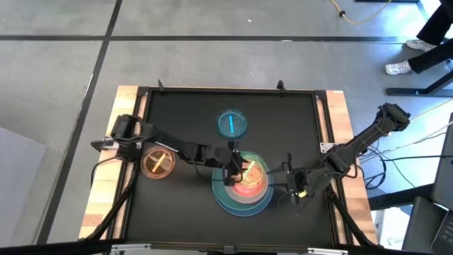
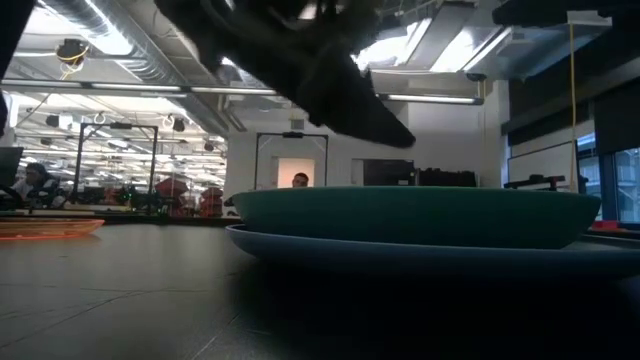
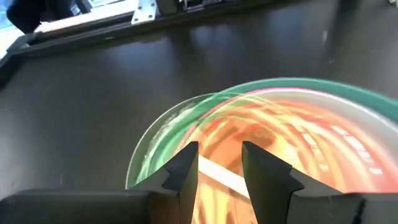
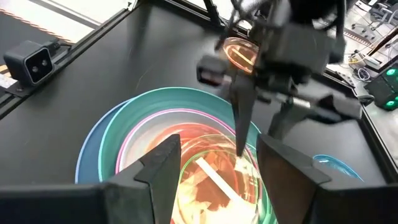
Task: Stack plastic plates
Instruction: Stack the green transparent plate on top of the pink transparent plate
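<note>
Left gripper (image 1: 236,172), jaws parted and apparently holding nothing, sits directly over the stack (image 1: 242,185); small blue plate (image 1: 231,123) and orange plate (image 1: 158,163) lie nearer it than the open right gripper (image 1: 286,175).

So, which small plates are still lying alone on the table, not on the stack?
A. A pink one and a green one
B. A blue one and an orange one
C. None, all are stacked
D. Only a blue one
B: in the high view the small blue plate and the small orange plate each lie apart on the table, away from the stack under the left hand.
</note>
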Controlling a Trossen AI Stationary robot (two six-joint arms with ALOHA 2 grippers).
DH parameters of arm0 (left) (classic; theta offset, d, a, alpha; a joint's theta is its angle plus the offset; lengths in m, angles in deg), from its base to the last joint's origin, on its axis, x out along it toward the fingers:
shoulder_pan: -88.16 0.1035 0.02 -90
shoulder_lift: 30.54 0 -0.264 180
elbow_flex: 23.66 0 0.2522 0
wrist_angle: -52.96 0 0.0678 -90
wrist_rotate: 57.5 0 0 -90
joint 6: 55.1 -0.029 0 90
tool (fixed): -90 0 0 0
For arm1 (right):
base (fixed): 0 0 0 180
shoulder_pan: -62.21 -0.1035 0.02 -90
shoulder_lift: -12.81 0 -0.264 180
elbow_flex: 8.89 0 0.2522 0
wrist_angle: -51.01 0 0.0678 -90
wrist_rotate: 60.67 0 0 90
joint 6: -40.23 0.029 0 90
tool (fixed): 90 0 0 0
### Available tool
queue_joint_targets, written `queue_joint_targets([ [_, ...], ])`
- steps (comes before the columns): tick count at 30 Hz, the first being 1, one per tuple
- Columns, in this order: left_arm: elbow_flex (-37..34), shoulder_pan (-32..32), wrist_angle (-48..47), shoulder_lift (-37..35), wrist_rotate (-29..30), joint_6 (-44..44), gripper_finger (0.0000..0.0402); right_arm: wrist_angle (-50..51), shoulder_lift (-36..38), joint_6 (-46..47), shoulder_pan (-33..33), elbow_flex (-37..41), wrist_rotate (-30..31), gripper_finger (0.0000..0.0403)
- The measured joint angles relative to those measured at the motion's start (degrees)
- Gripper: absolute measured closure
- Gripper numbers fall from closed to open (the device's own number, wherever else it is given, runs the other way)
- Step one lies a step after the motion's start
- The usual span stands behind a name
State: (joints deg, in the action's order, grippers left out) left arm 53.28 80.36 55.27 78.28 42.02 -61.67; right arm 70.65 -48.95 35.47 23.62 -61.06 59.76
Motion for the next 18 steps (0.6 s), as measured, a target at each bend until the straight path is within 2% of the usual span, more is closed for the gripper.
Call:
queue_joint_targets([
  [4,0.0,1.1,4.8,3.8,-4.4,0.0,0.0285,0.1,0.0,0.0,0.0,0.0,0.0,0.0201],
  [7,0.0,1.5,7.9,5.6,-5.2,0.0,0.0285,0.2,0.0,0.0,0.0,0.0,0.0,0.0201],
  [16,0.0,3.2,4.8,7.2,-4.8,2.1,0.0285,0.2,0.0,0.0,0.0,0.0,0.0,0.0201],
  [18,0.0,3.1,3.9,7.3,-7.4,2.9,0.0285,0.2,0.0,0.0,0.0,0.0,0.0,0.0201],
])
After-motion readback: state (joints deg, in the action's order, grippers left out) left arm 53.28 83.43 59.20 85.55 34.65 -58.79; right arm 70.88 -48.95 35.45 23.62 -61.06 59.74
